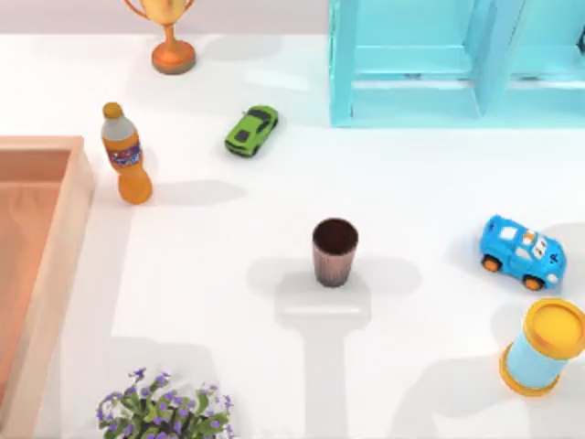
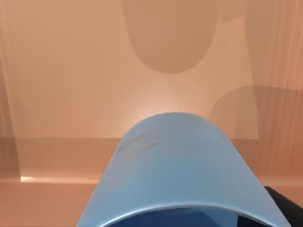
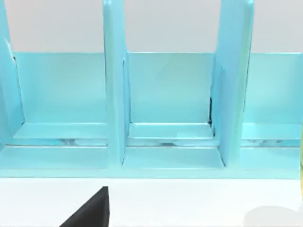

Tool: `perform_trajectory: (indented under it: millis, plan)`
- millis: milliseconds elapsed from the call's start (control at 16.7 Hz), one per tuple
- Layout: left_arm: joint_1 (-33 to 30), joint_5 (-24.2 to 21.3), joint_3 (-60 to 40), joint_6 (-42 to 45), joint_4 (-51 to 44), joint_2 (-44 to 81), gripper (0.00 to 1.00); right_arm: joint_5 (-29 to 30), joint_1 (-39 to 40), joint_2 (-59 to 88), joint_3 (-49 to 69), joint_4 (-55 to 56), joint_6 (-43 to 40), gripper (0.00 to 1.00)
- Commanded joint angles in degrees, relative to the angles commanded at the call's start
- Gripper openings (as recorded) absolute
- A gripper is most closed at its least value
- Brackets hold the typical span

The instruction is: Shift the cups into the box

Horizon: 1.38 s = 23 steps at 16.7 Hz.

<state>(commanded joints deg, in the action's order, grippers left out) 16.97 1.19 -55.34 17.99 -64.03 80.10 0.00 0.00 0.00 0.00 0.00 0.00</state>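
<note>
The light blue cup (image 2: 177, 165) is sitting closest to the left wrist camera, over the box (image 1: 41, 247) floor; whether jaws are grasping it, I cannot tell. The brown cup (image 1: 335, 251) is standing mid-bench.

You're looking at a rendered simulation tabletop, not a real room: a flat white table (image 1: 411, 183) scattered with unrelated props, a gold trophy (image 1: 167, 32) upper left, a blue toy car (image 1: 522, 251) at right.

Brown ribbed cup (image 1: 335, 251) — tan box (image 1: 55, 265).
</note>
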Motion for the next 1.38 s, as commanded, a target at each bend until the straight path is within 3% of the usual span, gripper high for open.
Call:
perform_trajectory:
  millis: [120, 900, 1380]
  plan:
    - [0.0, 0.0, 0.0, 0.0, 0.0, 0.0, 0.0, 0.0, 0.0, 0.0, 0.0, 0.0, 0.0, 1.0]
    - [0.0, 0.0, 0.0, 0.0, 0.0, 0.0, 0.98, 0.0, 0.0, 0.0, 0.0, 0.0, 0.0, 1.0]
    - [0.0, 0.0, 0.0, 0.0, 0.0, 0.0, 1.0, 0.0, 0.0, 0.0, 0.0, 0.0, 0.0, 1.0]
